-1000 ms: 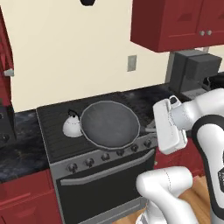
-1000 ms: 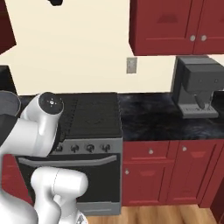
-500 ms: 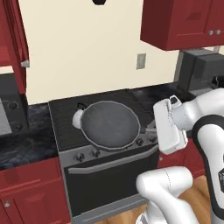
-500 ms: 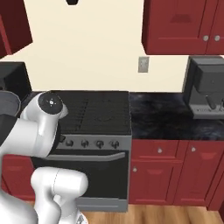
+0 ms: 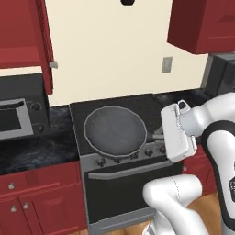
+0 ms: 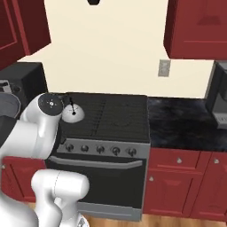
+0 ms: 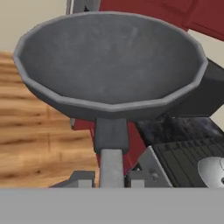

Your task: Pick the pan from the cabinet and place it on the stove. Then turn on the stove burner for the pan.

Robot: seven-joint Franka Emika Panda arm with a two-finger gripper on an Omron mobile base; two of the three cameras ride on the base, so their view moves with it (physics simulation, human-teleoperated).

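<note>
The pan (image 7: 109,65), round, shallow and dark grey, hangs just ahead of my hand. My gripper (image 7: 110,179) is shut on its handle (image 7: 111,148). From the left base view the pan (image 5: 114,131) hovers level over the front left part of the stove (image 5: 151,108), above the knob row (image 5: 133,157). The right base view has the black stove (image 6: 111,117) with its grates and grey steel front. The cabinet (image 5: 23,32) hangs at the upper left with one door (image 5: 46,55) swung open.
A white kettle (image 6: 72,114) stands on the stove's left rear burner. A microwave (image 5: 13,119) sits on the counter to the left, a dark coffee machine (image 6: 219,97) to the right. Another red wall cabinet (image 5: 202,23) hangs at the upper right.
Both base views have slid sideways across the kitchen, so the base has driven along the counter. The pan stays in my shut gripper and now hides the kettle in the left base view.
</note>
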